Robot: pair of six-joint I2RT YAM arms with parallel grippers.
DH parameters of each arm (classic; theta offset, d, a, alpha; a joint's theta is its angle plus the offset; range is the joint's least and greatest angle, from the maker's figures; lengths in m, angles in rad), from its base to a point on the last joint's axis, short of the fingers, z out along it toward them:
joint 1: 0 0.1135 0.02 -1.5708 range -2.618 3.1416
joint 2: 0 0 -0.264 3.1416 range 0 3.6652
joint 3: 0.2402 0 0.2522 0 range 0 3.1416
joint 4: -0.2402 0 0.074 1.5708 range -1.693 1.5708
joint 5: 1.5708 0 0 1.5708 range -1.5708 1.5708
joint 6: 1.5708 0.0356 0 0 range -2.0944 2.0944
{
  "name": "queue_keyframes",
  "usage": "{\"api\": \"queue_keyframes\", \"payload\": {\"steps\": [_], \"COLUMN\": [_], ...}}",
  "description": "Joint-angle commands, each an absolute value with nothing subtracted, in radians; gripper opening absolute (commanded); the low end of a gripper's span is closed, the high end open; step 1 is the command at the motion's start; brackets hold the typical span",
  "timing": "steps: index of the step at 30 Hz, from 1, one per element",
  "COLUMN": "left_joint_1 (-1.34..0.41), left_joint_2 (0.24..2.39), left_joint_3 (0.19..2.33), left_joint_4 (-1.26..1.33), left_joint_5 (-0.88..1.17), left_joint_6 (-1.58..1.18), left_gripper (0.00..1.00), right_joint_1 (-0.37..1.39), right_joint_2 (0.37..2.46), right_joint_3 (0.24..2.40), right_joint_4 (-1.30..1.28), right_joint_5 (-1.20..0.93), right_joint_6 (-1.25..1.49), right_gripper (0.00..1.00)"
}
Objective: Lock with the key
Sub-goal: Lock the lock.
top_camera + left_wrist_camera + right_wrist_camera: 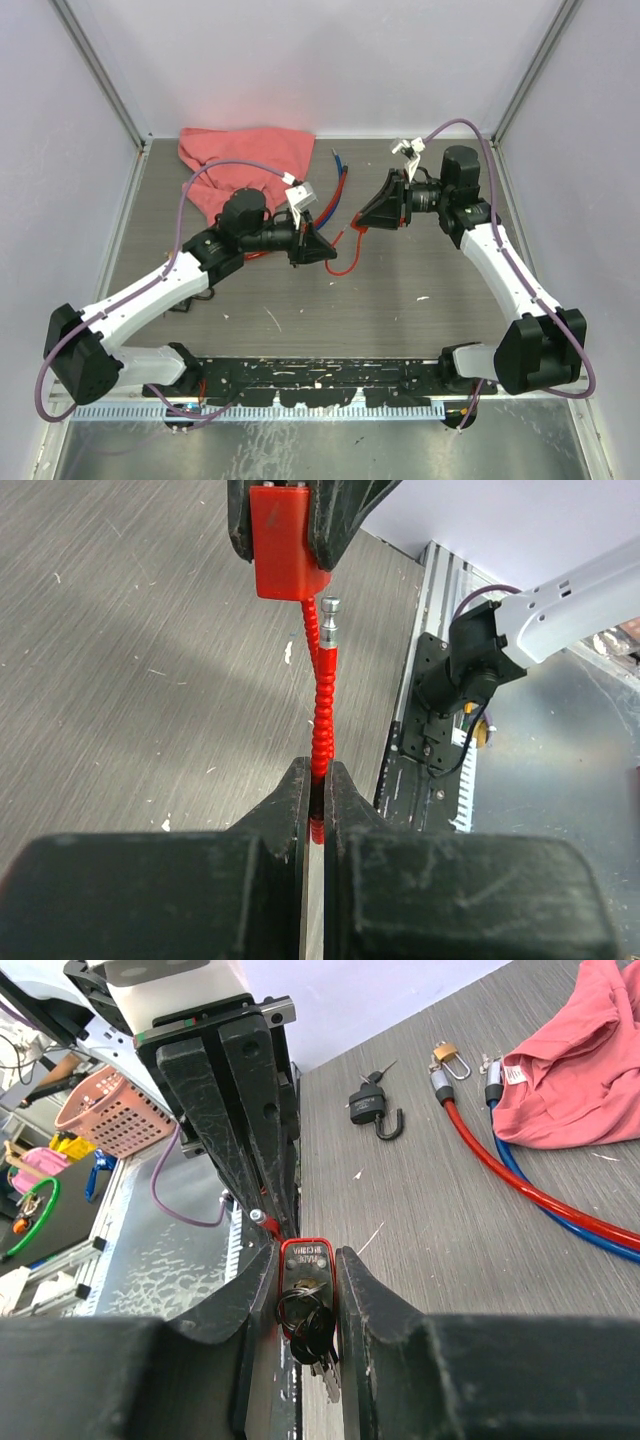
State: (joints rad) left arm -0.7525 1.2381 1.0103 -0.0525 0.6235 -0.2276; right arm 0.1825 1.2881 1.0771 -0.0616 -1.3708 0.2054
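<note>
**Desk:** What does your feed show over the table (420, 320)?

**Operator:** Both arms meet above the middle of it, nose to nose. My right gripper (365, 215) has its fingers clamped on the flat sides of a small red lock (285, 550), which is held up off the surface. My left gripper (320, 790) has its fingers pressed together on the lock's red ribbed cable (322, 710), which sags in a loop between the two.

**Desk:** And the key?

**Operator:** A bunch of black-headed keys (312, 1335) hangs at the lock's face, between my right fingers. I cannot tell whether one sits in the keyhole. The cable's metal tip (330, 615) stands just beside the lock's corner, outside the body.

**Desk:** Anything else in shot?

**Operator:** A pink cloth (245, 160) lies crumpled at the far left of the table. A thick red cable (520, 1185) and a blue cable (560, 1220) run side by side near it. A black padlock (370, 1110) with its shackle open and a small brass padlock (450, 1057) lie apart, well clear of both grippers.
</note>
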Motion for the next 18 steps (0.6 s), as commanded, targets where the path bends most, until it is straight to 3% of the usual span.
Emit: {"api": "queue_keyframes", "payload": {"steps": [1,18], "left_joint_1": [-0.734,-0.718], "left_joint_2": [1.246,1.321], "left_joint_3": [1.027,1.023], "left_joint_4": [0.048,0.123], "left_joint_5": [0.694,0.681], "left_joint_6": [-0.285,-0.360], "left_gripper": [0.00,0.00], "right_joint_1": [0.195,0.205], "right_joint_2": [1.282,1.313], "right_joint_3": [1.071,0.958], "right_joint_4": [0.124,0.456], "right_joint_5": [-1.369,-1.254], "right_joint_6": [0.336,0.672], "right_gripper": [0.01,0.01]}}
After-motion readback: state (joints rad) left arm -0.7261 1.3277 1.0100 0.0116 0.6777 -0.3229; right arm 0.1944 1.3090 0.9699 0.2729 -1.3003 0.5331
